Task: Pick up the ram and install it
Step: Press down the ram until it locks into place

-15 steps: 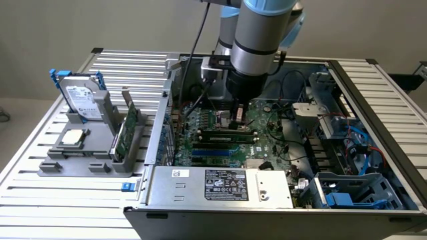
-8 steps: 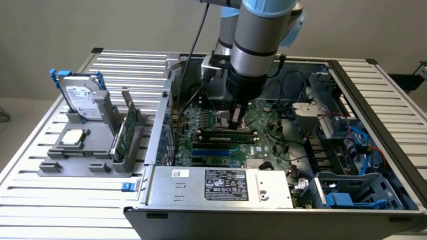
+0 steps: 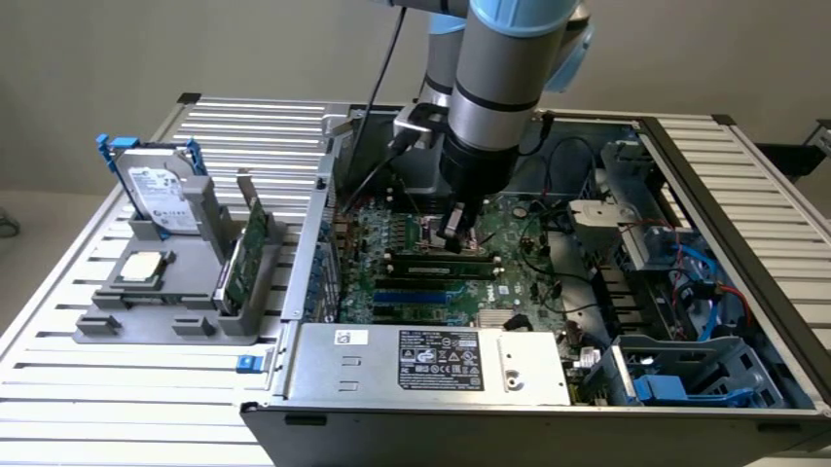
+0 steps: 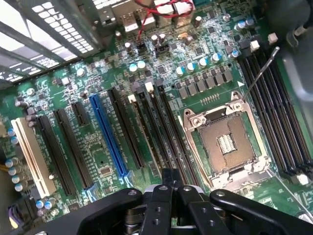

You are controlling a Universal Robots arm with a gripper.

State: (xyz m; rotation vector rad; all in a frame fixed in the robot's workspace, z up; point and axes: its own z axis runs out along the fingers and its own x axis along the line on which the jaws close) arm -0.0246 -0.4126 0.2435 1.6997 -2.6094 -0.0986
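One arm reaches down into the open computer case in the exterior view, its gripper closed with the fingertips empty above the ram, a long, narrow green stick with dark chips lying along a black slot in the middle of the motherboard. The fingers do not pinch the stick. On the slatted table to the exterior view's left, a grey holder carries a silver hard drive with blue rails and a green expansion card standing upright. In the wrist view the black fingers sit together over the dark slots beside the open processor socket and a blue slot.
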